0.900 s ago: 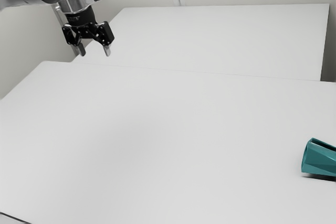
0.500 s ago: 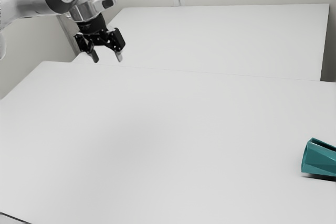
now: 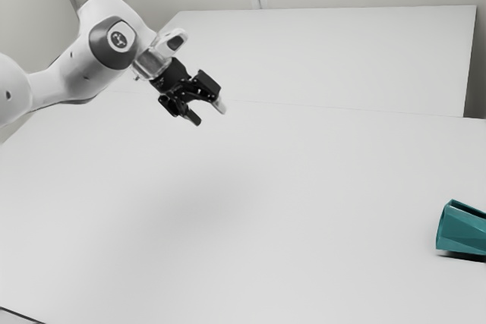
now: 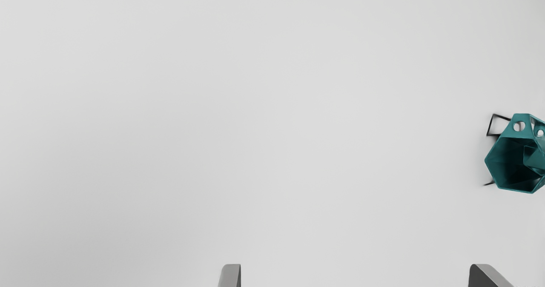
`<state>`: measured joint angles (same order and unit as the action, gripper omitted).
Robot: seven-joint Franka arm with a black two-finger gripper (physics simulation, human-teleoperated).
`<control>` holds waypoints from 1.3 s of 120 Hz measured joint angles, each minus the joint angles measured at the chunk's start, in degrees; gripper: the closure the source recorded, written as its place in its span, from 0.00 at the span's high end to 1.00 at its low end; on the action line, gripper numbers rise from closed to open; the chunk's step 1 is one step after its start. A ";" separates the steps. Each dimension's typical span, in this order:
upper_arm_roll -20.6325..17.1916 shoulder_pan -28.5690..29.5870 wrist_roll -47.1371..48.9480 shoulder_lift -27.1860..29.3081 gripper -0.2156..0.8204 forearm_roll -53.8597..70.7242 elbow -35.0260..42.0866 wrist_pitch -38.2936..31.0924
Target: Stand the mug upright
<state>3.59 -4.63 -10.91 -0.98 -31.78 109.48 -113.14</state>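
Your teal mug lies on its side on the white table, partly cut off by the exterior view's right edge, its open end facing that view's left. Just beside the mug, you can see thin black lines in the wrist view. Well apart from the mug, toward the exterior view's left, your gripper hangs tilted above the table, fingers released and spread with nothing between them.
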 joint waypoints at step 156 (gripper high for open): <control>-6.71 -16.18 -33.85 -9.80 0.77 -39.96 11.24 -19.35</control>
<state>-3.12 -20.81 -44.76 -10.78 -71.73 120.72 -132.49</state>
